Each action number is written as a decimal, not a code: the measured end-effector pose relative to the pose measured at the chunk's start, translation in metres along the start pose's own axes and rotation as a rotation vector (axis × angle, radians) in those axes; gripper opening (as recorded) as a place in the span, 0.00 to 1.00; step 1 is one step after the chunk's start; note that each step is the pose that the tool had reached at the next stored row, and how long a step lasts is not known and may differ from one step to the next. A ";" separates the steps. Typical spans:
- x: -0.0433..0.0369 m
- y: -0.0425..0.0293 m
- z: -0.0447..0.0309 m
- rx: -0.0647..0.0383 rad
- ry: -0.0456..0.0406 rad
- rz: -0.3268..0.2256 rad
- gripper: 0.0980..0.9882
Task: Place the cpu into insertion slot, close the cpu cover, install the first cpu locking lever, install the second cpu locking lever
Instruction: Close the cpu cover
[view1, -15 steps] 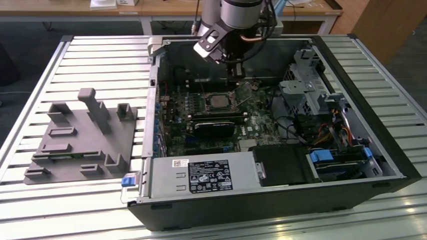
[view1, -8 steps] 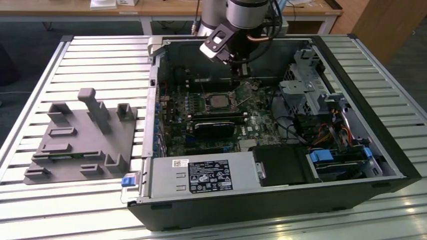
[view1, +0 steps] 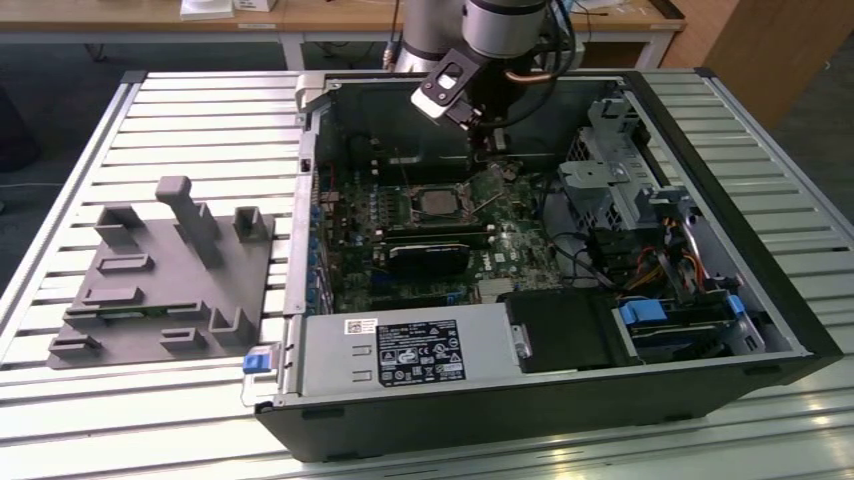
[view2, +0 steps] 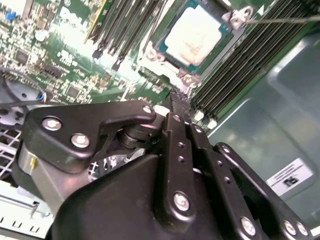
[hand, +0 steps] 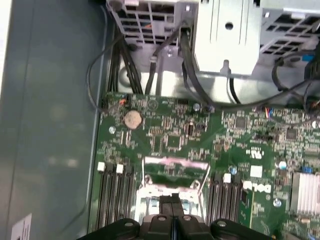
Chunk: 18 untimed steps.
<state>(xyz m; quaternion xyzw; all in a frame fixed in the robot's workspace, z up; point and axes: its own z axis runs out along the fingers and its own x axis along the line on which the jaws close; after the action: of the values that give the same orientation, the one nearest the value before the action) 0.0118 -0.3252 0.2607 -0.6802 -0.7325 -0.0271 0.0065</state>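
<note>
Hovering near insertion slot (view2: 161, 46) | cpu (view2: 194, 35) seated: square, dull silvery-grey top | fingers (hand: 166, 204) pressed together

**cpu** (view2: 194, 34) – small flat square chip with a dull silvery-grey top. It lies level inside the socket, top face bare.

**insertion slot** (view2: 174, 57) – square black socket with a thin metal rim, set into the green circuit board (hand: 165, 135) between two banks of long black memory slots (hand: 114, 197). It is occupied by the chip.

**cpu cover** (hand: 175, 162) – thin silver frame plate with a large square window. In the first wrist view it looks tipped up off the socket, with board showing through the window.

**locking lever** (view2: 285, 20) – thin bare wire rod running out from one socket corner across the memory slots. It is not latched.
</note>
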 end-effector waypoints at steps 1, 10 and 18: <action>-0.0002 0.0022 0.0001 0.000 -0.0001 0.000 0.01; -0.0009 0.0109 0.0024 -0.001 -0.0010 0.027 0.01; -0.0018 0.0233 0.0039 -0.002 -0.0014 0.041 0.01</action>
<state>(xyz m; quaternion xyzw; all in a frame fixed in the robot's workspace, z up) 0.0352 -0.3252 0.2575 -0.6950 -0.7184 -0.0271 0.0060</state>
